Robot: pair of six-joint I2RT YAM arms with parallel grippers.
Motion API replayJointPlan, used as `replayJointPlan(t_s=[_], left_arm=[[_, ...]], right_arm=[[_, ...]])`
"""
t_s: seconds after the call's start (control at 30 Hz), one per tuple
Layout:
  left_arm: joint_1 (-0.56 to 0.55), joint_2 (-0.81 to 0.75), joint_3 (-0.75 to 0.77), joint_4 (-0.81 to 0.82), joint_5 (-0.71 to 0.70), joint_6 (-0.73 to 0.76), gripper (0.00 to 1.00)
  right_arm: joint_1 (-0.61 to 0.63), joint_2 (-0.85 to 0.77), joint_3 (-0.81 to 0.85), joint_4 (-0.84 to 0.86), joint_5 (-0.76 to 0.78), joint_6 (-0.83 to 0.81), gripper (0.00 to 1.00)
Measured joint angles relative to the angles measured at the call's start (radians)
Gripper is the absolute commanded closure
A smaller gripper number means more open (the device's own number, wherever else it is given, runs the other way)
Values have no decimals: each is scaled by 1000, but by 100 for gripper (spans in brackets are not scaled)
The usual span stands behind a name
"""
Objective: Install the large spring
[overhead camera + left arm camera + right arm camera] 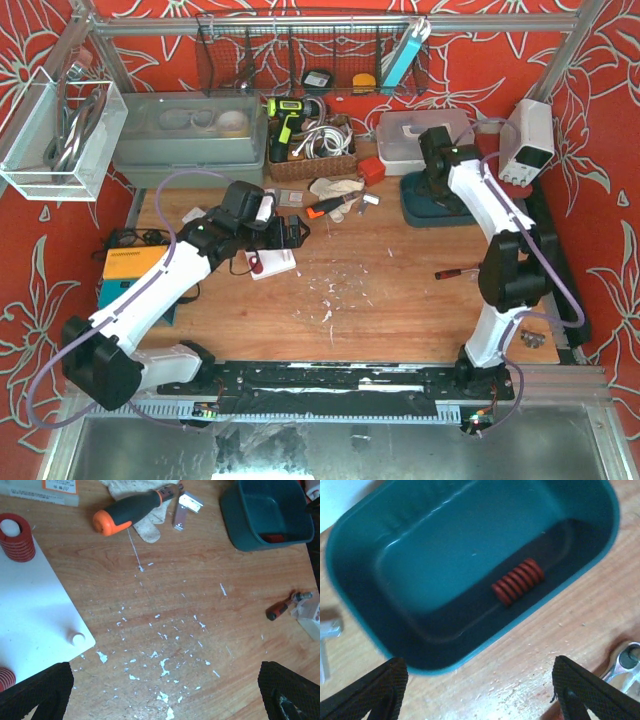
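A red coil spring (518,581) lies on its side in the teal bin (365,605). My right gripper (480,695) is open and empty, above the bin's near rim; in the top view it (437,150) hangs over the bin (412,212). My left gripper (165,695) is open and empty over bare wood, right of the white plate (35,610). The plate carries a red spring on a peg (16,537), part of another red spring (5,677) at the frame's edge and a bare white peg (77,638). The plate shows in the top view (280,262).
An orange-and-black screwdriver (130,510) lies on a glove (145,527) beyond the plate. A small red-handled ratchet (280,609) lies to the right. Its head (627,662) lies near the bin. Bins, a basket (310,165) and a power supply (530,135) line the back.
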Motion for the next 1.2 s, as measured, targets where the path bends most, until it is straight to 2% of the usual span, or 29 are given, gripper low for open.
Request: replayJointPlan(t_s=[0.07,0.13,0.2,0.3,0.5,0.9,1.2], left_arm=[[-13,-8,3,-3,-15,24,0],[-24,-5,15,-9,-38,49,0],[-37,2,37,-16,-66,75,0],[-60,21,72,-14,-97,106,0],[-85,77,89,-13,-136,145,0],[-105,177,158,-20,-209,198,0],[-105,235,188,-24,-214,204,0]], right_arm=[[-23,43,38,-35,20,57,32],[-55,76,57,-54,31,91,45],[-90,111,71,-63,38,122,50],[-137,169,119,-86,47,143,50],[-186,325,326,-167,56,173,46],[-230,450,325,-149,-35,203,43],[-233,505,327,-37,-149,194,43]])
